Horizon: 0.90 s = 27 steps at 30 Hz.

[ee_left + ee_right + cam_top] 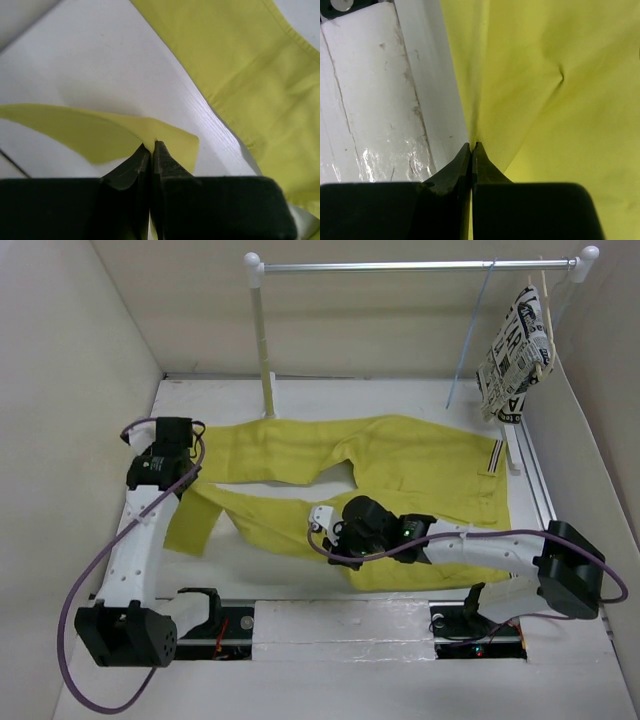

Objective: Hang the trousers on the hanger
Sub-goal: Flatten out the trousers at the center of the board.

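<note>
Slip risk: left claw [151, 145] and right claw [471, 146] each pinched shut on a thin trousers [400, 455] edge; lifting could free either.

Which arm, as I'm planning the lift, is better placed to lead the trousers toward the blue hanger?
Probably right: the right gripper is shut on the trousers mid-length, nearer the hanger; the left gripper pinches a leg end far left.

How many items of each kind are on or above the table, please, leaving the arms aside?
Yellow trousers: 1
Hangers: 2, light-blue hanger, wooden hanger
Newspaper-print cloth: 1
Clothes rail: 1
Total: 5
</note>
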Tool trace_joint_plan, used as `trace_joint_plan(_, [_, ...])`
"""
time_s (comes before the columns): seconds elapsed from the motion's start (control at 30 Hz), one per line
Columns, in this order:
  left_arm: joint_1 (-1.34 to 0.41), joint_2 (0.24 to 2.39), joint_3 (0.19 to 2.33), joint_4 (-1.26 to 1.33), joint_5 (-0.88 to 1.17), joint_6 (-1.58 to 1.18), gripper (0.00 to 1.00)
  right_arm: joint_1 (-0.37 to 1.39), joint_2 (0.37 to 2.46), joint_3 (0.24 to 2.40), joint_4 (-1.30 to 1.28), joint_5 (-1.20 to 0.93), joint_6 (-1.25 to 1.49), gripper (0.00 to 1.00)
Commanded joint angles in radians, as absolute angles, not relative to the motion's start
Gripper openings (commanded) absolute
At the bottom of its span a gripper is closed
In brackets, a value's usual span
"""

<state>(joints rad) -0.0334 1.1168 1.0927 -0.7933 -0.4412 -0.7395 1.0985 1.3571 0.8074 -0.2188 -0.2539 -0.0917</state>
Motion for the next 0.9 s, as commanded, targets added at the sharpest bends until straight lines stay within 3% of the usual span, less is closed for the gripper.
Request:
trace_joint_plan(0.0, [-0.026, 1.138, 1.276, -1.001, -0.594, -0.578, 0.0, 1.126, 1.373, 0.836, -0.258, -0.288, -0.153, 0.0])
trace_joint_plan(0.17, [-0.052, 1.293, 1.405, -1.129, -0.571, -0.574, 0.0, 1.164, 1.402, 0.828, -0.206, -0.334, -0.175, 0.0])
trace_joint_plan(0.53, [0.049, 1.745, 1.558, -1.084, -0.679, -0.537, 0.0, 1.235, 1.506, 0.842, -0.189, -0.374, -0.153, 0.02])
trace_joint_plan(0.63, [0.019, 1.867, 1.65, -1.103, -0.73, -0.551, 0.0, 1.235, 1.526, 0.862, -0.224, -0.327, -0.141, 0.18])
trace_joint_plan(0.67, [0.008, 1.888, 1.681, -1.092, -0.729, -0.551, 0.0, 1.235, 1.526, 0.865, -0.244, -0.321, -0.143, 0.34])
trace_joint_plan(0.73, [-0.021, 1.937, 1.701, -1.086, -0.685, -0.561, 0.11, 1.235, 1.508, 0.865, -0.261, -0.304, -0.137, 0.5])
trace_joint_plan(0.8, [-0.031, 1.934, 1.698, -1.06, -0.658, -0.564, 0.31, 1.235, 1.48, 0.856, -0.267, -0.298, -0.126, 0.57])
trace_joint_plan(0.83, [-0.043, 1.919, 1.681, -1.024, -0.649, -0.565, 0.5, 1.235, 1.462, 0.851, -0.273, -0.293, -0.12, 0.6])
trace_joint_plan(0.87, [-0.043, 1.901, 1.648, -1.006, -0.641, -0.557, 0.61, 1.235, 1.424, 0.851, -0.293, -0.281, -0.114, 0.61])
